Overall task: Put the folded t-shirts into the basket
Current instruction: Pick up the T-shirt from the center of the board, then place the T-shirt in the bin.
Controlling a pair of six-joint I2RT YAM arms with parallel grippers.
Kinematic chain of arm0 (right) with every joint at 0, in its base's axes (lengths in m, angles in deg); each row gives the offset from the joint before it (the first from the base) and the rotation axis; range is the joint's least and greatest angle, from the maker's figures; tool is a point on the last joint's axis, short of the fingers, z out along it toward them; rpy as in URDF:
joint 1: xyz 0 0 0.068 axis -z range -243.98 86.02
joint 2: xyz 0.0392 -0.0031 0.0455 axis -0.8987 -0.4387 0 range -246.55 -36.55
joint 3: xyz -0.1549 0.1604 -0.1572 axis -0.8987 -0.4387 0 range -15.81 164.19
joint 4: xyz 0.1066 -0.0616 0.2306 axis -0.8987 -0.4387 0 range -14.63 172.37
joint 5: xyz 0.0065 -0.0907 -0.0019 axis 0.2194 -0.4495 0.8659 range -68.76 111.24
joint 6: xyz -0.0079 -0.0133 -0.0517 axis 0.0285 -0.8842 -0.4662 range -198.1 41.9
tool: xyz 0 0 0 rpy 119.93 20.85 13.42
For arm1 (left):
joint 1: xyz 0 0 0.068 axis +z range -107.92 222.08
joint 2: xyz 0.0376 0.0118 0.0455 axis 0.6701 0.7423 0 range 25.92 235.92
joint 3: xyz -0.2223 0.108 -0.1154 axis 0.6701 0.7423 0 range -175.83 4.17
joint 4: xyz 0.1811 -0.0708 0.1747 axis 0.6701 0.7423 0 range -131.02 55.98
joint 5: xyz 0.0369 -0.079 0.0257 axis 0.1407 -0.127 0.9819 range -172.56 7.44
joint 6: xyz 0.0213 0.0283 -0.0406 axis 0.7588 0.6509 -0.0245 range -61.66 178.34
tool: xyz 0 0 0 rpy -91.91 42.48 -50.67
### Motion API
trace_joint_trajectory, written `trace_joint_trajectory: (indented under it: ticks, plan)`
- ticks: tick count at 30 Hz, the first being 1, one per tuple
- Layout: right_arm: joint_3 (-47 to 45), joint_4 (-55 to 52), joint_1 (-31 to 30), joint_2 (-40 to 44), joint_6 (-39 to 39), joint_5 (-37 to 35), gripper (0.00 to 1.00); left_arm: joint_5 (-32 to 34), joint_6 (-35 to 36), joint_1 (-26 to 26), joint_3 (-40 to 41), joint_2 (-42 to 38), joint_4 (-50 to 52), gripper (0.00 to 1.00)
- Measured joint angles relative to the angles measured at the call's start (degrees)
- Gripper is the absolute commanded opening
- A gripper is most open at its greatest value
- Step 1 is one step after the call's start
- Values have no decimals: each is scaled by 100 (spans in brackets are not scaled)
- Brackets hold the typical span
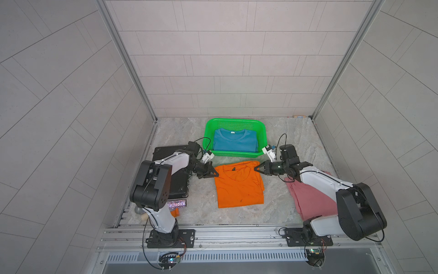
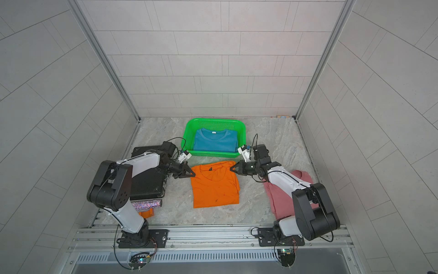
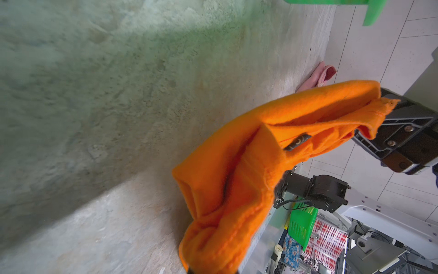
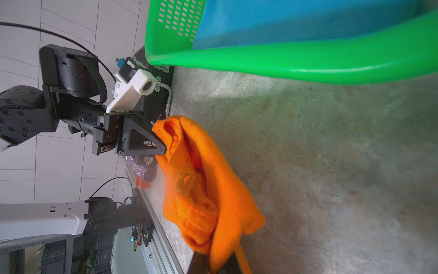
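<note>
The orange folded t-shirt (image 1: 239,185) (image 2: 214,185) lies in the middle of the table, its collar end toward the basket. My left gripper (image 1: 216,174) (image 2: 193,175) is shut on its left collar corner, and my right gripper (image 1: 255,169) (image 2: 231,168) is shut on its right collar corner. In both wrist views the orange cloth (image 3: 237,189) (image 4: 201,189) bunches between the jaws. The blue t-shirt (image 1: 234,141) (image 2: 214,141) lies inside the green basket (image 1: 208,125) (image 2: 189,127) at the back. The pink t-shirt (image 1: 312,199) (image 2: 282,199) lies at the right, partly under my right arm.
A black flat case (image 1: 180,182) (image 2: 147,185) sits at the left under my left arm. Below it lie a glittery strip (image 1: 176,204) and a small orange plastic piece (image 1: 175,212). An aluminium rail (image 1: 237,231) runs along the table's front edge.
</note>
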Motion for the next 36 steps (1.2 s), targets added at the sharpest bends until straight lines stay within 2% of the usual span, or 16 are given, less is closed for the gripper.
trace_joint_trajectory:
  ticks: [5, 18, 29, 36]
  plan:
    - [-2, -127, 0, 240, -28, -70, 0, 46, 85, 0, 9, -323, 37, 0]
    - [28, -372, -2, 1631, -105, -142, 0, 68, 459, 0, -83, -1578, 466, 0]
    - [1047, -391, 0, 1700, -101, -275, 0, 337, 852, 0, -1443, -2028, 1099, 0]
    - [2011, -297, 0, 1082, -94, -411, 0, 708, 1069, 2, -2297, -1980, 1196, 0]
